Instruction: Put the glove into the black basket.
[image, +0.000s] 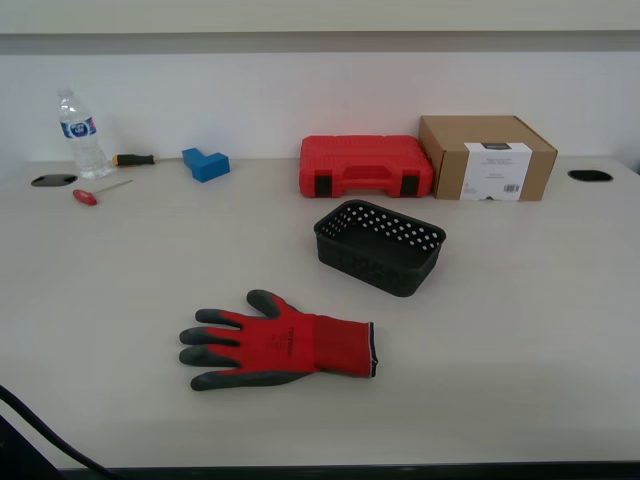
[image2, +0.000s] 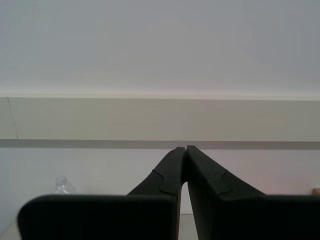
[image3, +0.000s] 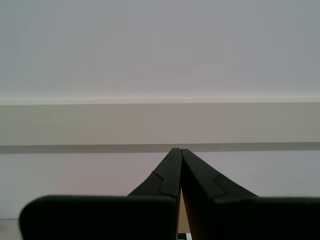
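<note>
So my first gripper (image3: 177, 149) has its jaws pressed tip to tip with nothing between them, and it's just staring at the pale wall with a beige band running across it. My second gripper (image2: 185, 147) is the same deal: jaws closed, empty, aimed at that same wall. There's also the top of a water bottle (image2: 62, 184) peeking up low in the second wrist view. Neither gripper shows up in the exterior view, so both are well away from everything on the desk (image: 520, 340).

On the desk itself, the glove (image: 283, 342) lies flat near the front edge, red back facing up, dark grey fingers pointing toward the exterior view's left and the black-edged cuff toward the right. The black basket (image: 380, 246) sits upright and empty a bit farther back and to the exterior view's right of the glove, not touching it.

Behind the basket, along the wall, there's a closed red tool case (image: 366, 166) with a cardboard box (image: 487, 157) right beside it. Way over on the exterior view's left: a blue block (image: 205, 163), two screwdrivers (image: 133, 159), and the bottle.
</note>
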